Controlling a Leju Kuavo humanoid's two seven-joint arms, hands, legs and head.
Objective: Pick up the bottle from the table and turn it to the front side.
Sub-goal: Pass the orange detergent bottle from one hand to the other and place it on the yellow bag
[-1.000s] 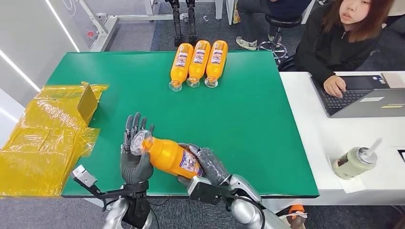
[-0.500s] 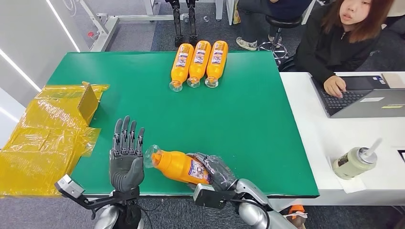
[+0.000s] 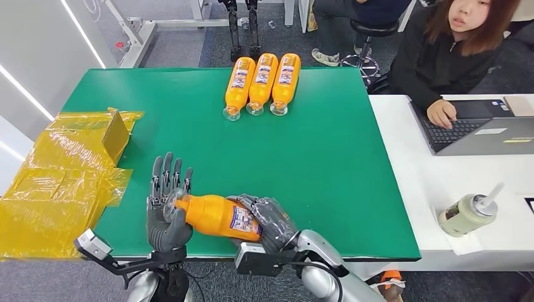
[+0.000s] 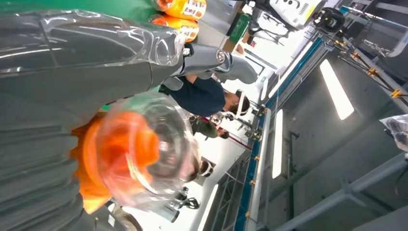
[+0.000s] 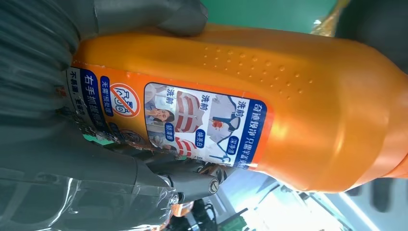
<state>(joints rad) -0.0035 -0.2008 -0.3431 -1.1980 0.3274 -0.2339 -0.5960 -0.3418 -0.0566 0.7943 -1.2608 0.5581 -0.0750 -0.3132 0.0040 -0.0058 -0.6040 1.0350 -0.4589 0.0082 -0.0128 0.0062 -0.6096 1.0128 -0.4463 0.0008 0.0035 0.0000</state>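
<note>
Right hand (image 3: 267, 220) is gripping the orange bottle (image 3: 217, 216) around its labelled body, holding it sideways above the near edge of the green table (image 3: 327, 157). Left hand (image 3: 167, 211) is standing with fingers spread, its palm touching the bottle's clear cap (image 4: 144, 144). Three more bottles (image 3: 261, 85) are lying side by side at the far edge.

Bottle (image 3: 217, 216) between left hand (image 3: 165, 217) and right hand (image 3: 267, 220), three bottles (image 3: 261, 83) behind

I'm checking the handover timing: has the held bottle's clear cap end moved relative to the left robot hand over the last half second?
Yes. The bottle, held by the right robot hand, shifted toward the yellow plastic sheet; its cap now meets the left robot hand.
</note>
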